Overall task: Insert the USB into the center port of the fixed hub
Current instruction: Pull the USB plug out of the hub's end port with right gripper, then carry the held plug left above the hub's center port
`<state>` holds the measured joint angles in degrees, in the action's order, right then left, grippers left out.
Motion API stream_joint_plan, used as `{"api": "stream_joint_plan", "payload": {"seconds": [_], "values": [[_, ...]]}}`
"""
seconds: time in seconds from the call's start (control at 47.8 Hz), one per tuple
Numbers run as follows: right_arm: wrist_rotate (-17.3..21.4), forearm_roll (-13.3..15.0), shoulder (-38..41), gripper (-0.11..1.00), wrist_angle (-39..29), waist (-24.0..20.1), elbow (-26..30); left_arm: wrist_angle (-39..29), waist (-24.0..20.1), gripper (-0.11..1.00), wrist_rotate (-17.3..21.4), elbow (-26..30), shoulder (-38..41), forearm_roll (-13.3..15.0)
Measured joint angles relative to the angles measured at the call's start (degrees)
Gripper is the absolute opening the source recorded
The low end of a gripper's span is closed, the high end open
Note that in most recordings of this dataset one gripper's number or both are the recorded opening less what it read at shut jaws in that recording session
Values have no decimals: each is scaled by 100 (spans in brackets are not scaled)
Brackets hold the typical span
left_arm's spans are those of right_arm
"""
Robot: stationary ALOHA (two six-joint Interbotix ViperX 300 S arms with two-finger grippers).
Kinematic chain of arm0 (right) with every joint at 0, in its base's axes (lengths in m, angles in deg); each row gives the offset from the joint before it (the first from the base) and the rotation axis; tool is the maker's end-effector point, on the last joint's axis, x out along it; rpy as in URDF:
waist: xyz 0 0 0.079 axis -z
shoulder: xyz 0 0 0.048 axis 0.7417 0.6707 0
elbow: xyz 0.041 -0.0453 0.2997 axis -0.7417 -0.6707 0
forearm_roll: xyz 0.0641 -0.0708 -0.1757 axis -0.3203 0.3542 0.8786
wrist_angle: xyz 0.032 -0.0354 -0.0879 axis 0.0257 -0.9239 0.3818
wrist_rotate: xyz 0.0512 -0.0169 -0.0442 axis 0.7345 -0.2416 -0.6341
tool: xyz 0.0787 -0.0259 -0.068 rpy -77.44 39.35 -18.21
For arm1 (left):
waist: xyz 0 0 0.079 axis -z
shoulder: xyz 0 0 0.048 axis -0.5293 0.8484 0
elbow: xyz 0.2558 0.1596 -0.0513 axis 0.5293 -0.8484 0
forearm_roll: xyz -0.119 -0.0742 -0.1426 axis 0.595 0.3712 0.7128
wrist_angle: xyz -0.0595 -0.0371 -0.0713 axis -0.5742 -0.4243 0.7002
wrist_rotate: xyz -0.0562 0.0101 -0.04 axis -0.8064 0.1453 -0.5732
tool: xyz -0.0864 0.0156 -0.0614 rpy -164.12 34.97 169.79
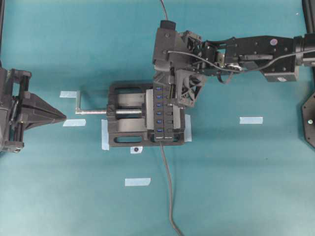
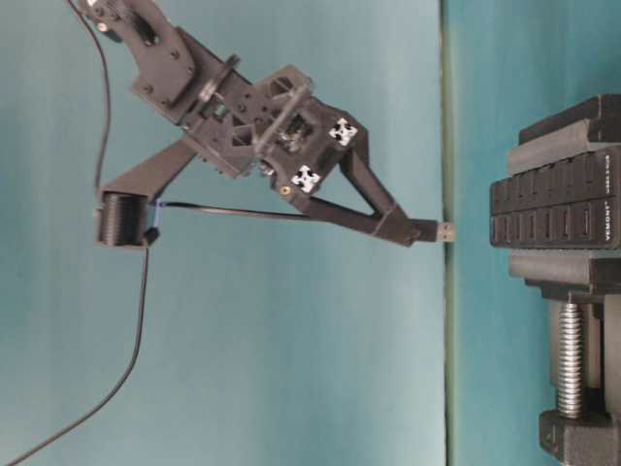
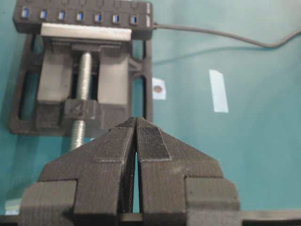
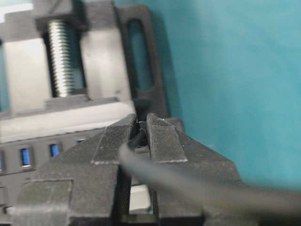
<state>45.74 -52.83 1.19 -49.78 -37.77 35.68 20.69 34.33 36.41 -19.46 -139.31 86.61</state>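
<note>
I see the right gripper (image 2: 419,231) with fingers clamped on the USB (image 2: 442,232) — its metal tip protrudes, pointing down, just short of the fixed hub (image 2: 553,209) and not touching. The hub sits gripped in the vise (image 1: 129,115) on the desk (image 1: 236,187). Left gripper (image 3: 136,123) — fingers pressed together, holding nothing, well apart from the vise.

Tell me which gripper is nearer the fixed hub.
Right. The right gripper hangs over the fixed hub, shut on the USB, a gap short of the ports. The left gripper is shut and empty, beyond the vise's crank.
</note>
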Motion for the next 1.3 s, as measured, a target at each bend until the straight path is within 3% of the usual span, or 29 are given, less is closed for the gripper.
{"api": "stream_joint_plan", "payload": {"seconds": [0.669, 1.297], "values": [[246, -62, -237, 9, -606, -211, 264, 0, 0, 0, -18, 0, 0, 0], [316, -70, -237, 8, -650, -378, 272, 0, 9, 0, -18, 0, 0, 0]]}}
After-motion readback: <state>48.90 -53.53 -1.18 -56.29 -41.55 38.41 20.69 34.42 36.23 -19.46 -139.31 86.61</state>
